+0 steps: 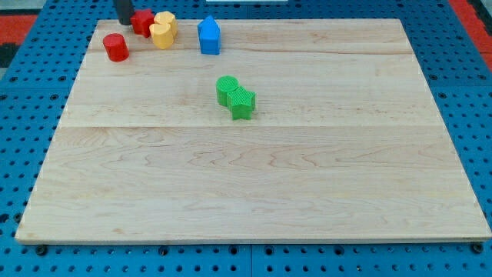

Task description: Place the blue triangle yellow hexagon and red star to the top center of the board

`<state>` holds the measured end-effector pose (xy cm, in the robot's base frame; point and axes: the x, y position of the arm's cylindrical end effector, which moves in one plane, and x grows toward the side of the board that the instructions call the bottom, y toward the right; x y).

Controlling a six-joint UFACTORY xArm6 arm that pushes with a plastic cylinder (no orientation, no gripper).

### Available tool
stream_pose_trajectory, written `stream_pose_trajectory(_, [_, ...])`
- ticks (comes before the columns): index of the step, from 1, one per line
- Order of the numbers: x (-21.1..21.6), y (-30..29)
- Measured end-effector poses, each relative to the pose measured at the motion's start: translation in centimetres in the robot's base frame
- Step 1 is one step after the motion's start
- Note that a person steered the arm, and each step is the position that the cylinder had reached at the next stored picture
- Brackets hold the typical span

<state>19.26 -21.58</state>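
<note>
My tip is at the view's top left, at the board's top edge, right against the left side of the red star. The yellow hexagon touches the star's right side. A second yellow block sits just below the hexagon, touching it. The blue triangle, right behind a blue cube, stands to the right of the yellow blocks with a gap between them, left of the top centre.
A red cylinder stands below and left of the red star. A round green block and a green star touch each other near the middle of the wooden board. A blue pegboard surrounds the board.
</note>
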Motion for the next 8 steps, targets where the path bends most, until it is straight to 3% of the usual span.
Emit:
stream_pose_trajectory(1, [1.2,0.5])
stream_pose_trajectory(2, [1.1,-6.2])
stream_pose_trajectory(4, [-0.1,-5.3])
stream_pose_trajectory(7, [0.0,7.0])
stream_pose_trajectory(8, [2.1,12.7])
